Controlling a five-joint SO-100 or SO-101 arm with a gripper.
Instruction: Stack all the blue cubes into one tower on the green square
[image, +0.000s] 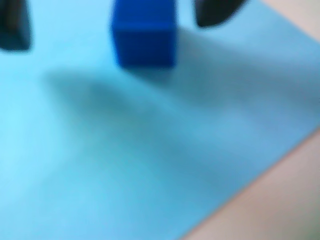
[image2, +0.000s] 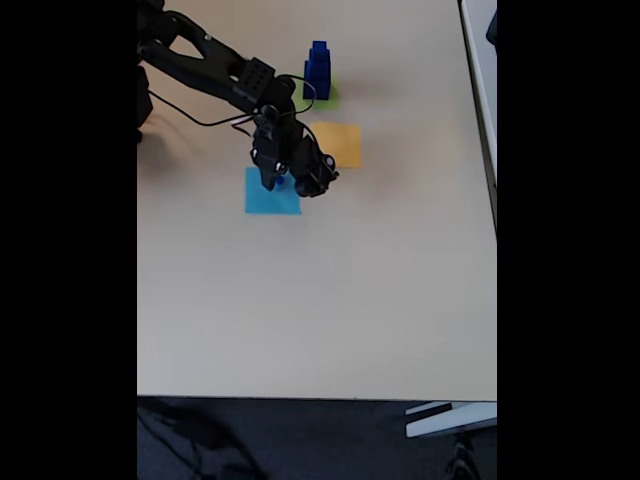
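Claw (image: 112, 22): in the wrist view its two dark fingertips (image: 14, 27) sit at the top edge, spread wide, one on each side of a blue cube, neither touching it; the picture is blurred.
Claw in the fixed view (image2: 285, 180): it hangs at the end of the black arm (image2: 205, 65) over the upper part of the light blue square; the fingers are too small to tell apart there.
Blue cube (image: 144, 32): dark blue, resting on the light blue square (image: 125, 165), between the fingertips and nearer the right one.
Light blue square in the fixed view (image2: 268, 200): flat on the desk (image2: 320, 300), left of centre, partly covered by the claw.
Blue stack (image2: 318, 70): dark blue cubes piled upright, smaller on top, on the green square (image2: 328, 98) near the desk's far edge.
Orange-yellow square (image2: 340, 143): flat, between the green square and the light blue one, just right of the claw.
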